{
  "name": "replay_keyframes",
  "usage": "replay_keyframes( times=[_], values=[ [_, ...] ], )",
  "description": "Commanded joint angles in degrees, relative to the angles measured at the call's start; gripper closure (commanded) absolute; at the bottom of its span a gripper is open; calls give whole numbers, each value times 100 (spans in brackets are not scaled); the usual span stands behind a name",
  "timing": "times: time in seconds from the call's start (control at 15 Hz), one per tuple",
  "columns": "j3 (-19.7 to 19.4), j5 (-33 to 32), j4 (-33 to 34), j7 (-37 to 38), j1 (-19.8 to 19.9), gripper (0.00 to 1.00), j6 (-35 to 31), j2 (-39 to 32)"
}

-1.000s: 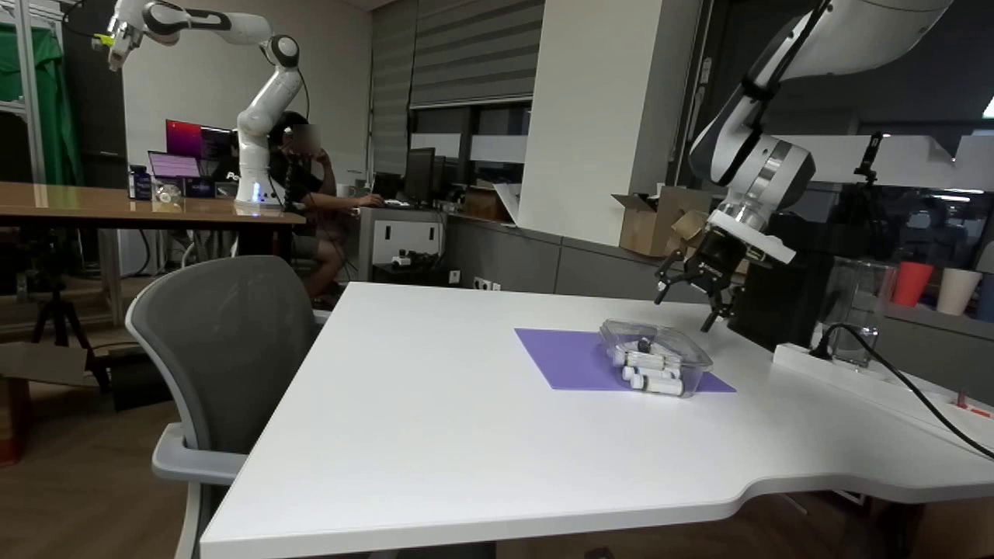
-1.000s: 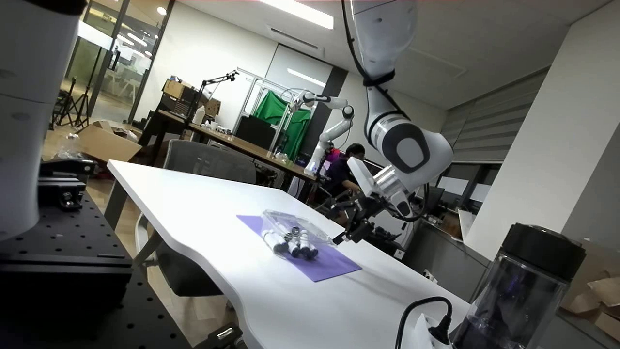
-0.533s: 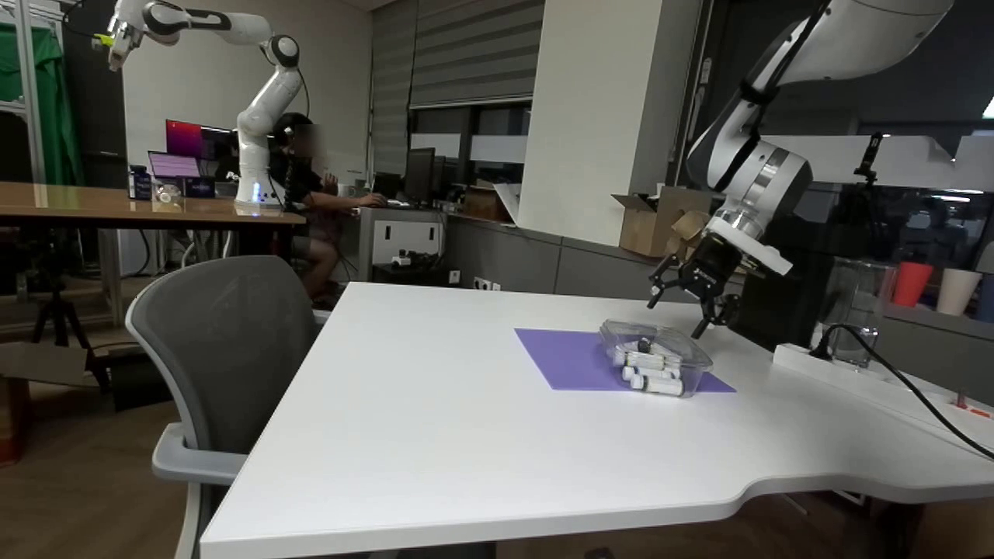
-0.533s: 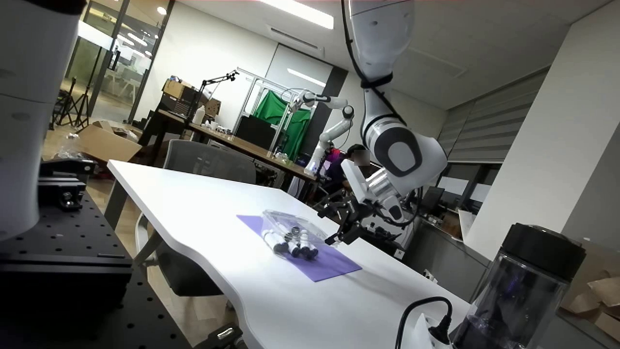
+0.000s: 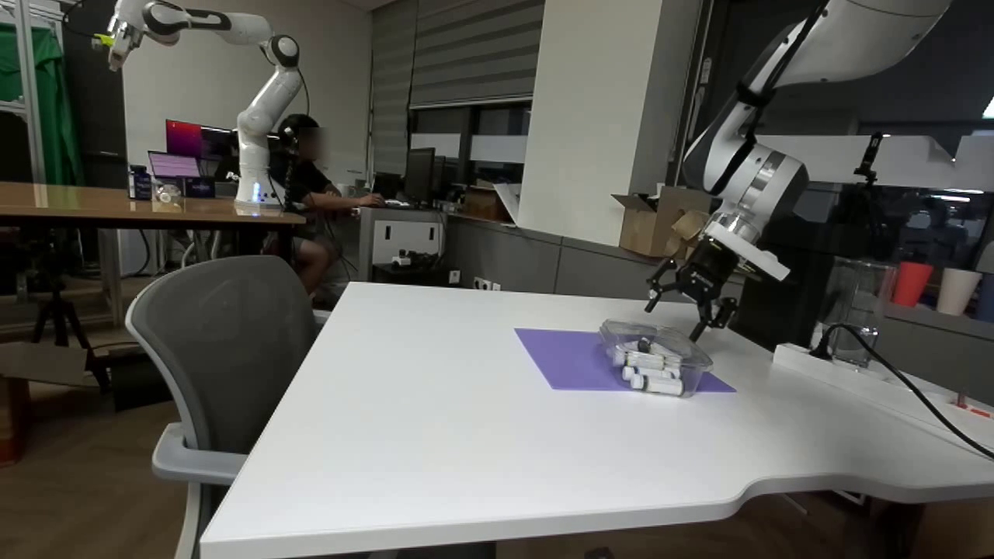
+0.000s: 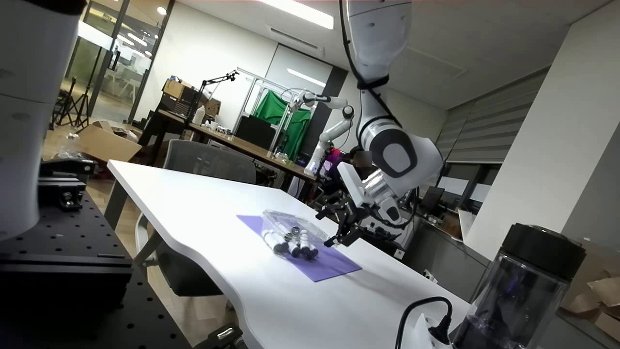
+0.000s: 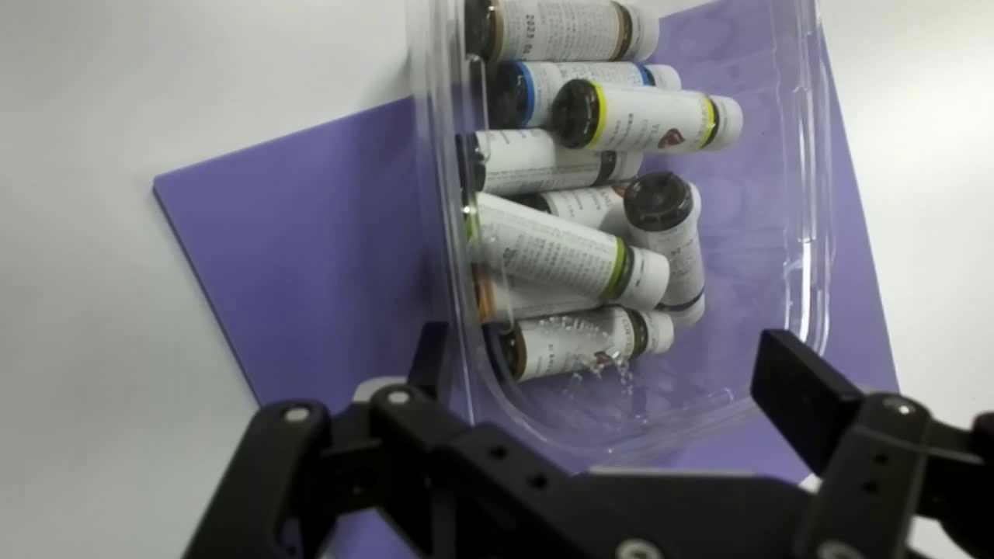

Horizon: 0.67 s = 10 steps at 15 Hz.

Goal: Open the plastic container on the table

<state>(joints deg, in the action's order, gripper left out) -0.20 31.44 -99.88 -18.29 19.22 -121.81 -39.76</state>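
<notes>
In an exterior view, the box (image 5: 693, 358) of bottles (image 5: 658, 385) rests on a purple sheet (image 5: 563, 362), between the far and near edges of the table (image 5: 435, 450). The gripper (image 5: 672, 323) hangs spread close by. A chair (image 5: 225, 357) stands at the left edge; past a desk (image 5: 101, 199) sits a person (image 5: 311, 182).

Nine visible bottles (image 7: 644, 116), one container (image 7: 808, 287), one claw (image 7: 612, 366)
</notes>
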Motion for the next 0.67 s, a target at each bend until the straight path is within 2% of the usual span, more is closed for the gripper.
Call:
replay_keyframes(
  times=[0.0, 0.6],
  values=[
    [77, -8, -167, -109, 6, 0, -202, 96],
    [177, 34, -163, -145, 30, 0, -282, 135]
  ],
)
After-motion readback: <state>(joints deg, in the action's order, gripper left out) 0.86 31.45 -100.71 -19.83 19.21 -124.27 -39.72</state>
